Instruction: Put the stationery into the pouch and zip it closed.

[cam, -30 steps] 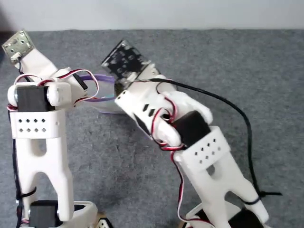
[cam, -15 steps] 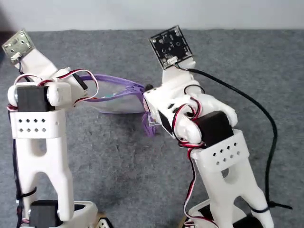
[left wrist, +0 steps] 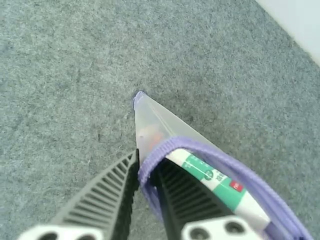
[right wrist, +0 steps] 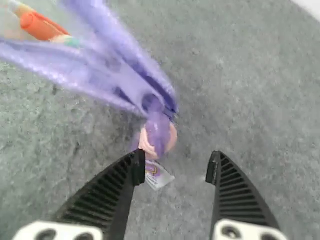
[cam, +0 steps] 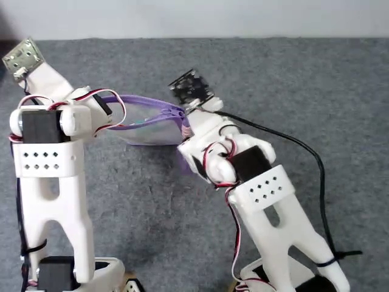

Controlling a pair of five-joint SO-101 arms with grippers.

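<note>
The clear pouch [cam: 149, 125] with purple trim hangs stretched between the two arms over the grey carpet. My left gripper [left wrist: 145, 167] is shut on the purple rim [left wrist: 165, 147] at the pouch's left end. Inside lie a green-and-white stick [left wrist: 210, 176] and an orange pen [right wrist: 40, 22]. My right gripper [right wrist: 175, 167] is open at the pouch's right end. The purple zipper pull [right wrist: 157, 131], with a peach charm and a small tag [right wrist: 159, 177], hangs just ahead of its fingers, nearer the left one, and touches neither.
Grey carpet [cam: 316, 91] covers the table, with open room to the right and behind the pouch. The right arm's black cable [cam: 304, 149] trails along its side. A pale wall runs along the far edge.
The right arm swung from above the pouch's middle to its right end, then turned its wrist downward. The pouch's purple top now shows drawn out to the right. The left arm stayed still.
</note>
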